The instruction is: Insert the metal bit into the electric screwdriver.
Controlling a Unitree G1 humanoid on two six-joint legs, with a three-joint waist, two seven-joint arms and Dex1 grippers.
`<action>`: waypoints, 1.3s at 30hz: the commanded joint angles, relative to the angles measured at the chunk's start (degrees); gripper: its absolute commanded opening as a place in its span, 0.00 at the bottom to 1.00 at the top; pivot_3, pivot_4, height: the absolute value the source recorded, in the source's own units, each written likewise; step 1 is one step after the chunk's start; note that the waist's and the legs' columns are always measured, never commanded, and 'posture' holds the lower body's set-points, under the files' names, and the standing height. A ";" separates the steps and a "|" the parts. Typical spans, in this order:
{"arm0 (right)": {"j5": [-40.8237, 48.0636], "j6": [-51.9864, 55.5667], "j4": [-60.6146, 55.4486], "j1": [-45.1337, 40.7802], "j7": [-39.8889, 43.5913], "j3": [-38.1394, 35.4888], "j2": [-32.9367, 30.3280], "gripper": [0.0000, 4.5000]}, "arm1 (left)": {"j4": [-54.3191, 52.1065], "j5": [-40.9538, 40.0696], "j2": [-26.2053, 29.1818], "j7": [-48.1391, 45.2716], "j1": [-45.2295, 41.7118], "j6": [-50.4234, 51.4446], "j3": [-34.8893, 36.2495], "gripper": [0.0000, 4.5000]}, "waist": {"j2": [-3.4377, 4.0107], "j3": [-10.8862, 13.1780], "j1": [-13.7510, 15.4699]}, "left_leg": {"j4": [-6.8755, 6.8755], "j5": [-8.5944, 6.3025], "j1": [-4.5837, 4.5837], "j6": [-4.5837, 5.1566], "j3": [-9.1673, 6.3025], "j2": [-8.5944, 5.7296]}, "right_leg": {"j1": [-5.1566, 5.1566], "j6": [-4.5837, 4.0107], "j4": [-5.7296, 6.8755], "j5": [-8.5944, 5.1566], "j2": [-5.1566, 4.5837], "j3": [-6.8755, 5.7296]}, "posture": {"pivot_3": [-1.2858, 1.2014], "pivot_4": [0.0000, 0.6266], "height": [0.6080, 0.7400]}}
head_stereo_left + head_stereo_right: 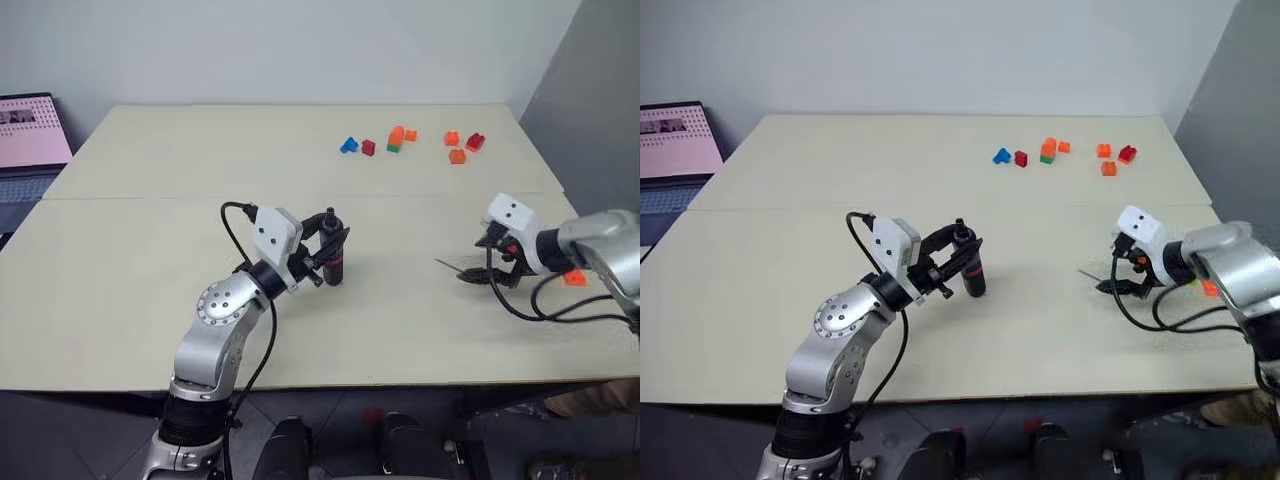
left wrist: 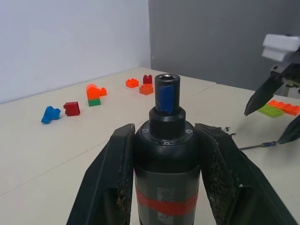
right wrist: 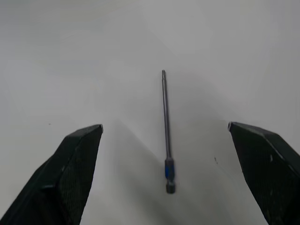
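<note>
Screwdriver [image 2: 166, 173] clamped between your left fingers [image 2: 117, 183], socket free. Bit [image 3: 166, 136] flat on worktop [image 1: 150, 200], centred between spread right fingers [image 3: 70, 168], untouched. Left to do: grasp bit, insert.

Probably a lab: bare table [image 1: 150, 330], toy bricks [image 1: 397, 138], laptop [image 1: 30, 140].

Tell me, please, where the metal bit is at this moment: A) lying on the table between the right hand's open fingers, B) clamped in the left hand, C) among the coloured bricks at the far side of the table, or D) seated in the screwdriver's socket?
A: the metal bit lies flat on the table with the right hand open to either side, while the left hand is shut on the electric screwdriver, its socket empty.
</note>
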 commanded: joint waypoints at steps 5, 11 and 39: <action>-8.61 -6.25 15.55 -7.08 8.13 4.56 4.83 1.00 | 1.47 0.68 -0.17 1.35 1.61 -0.22 -2.30 0.36 | 0.01 0.00 0.16 | -0.01 0.00 -0.11 0.00 -0.05 -0.03 | -0.08 -0.28 -0.01 0.16 -0.02 -0.02 | 0.52 0.24 1.00; -12.94 -9.06 26.99 -11.75 12.65 5.69 9.07 0.91 | 1.97 0.99 -0.14 2.04 1.75 -1.39 -2.66 0.36 | 0.02 0.00 0.02 | 0.00 0.00 -0.08 0.00 -0.05 -0.05 | -0.07 -0.28 0.01 0.17 -0.04 -0.04 | 0.52 0.24 1.00; -10.65 -8.53 19.05 -8.79 8.72 -10.78 12.72 0.00 | 0.95 2.22 2.17 3.22 1.39 -2.78 -4.18 0.36 | 0.05 -0.01 -0.08 | -0.01 0.00 -0.05 0.00 -0.07 -0.05 | -0.06 -0.29 0.07 0.18 -0.03 -0.03 | 0.52 0.24 1.00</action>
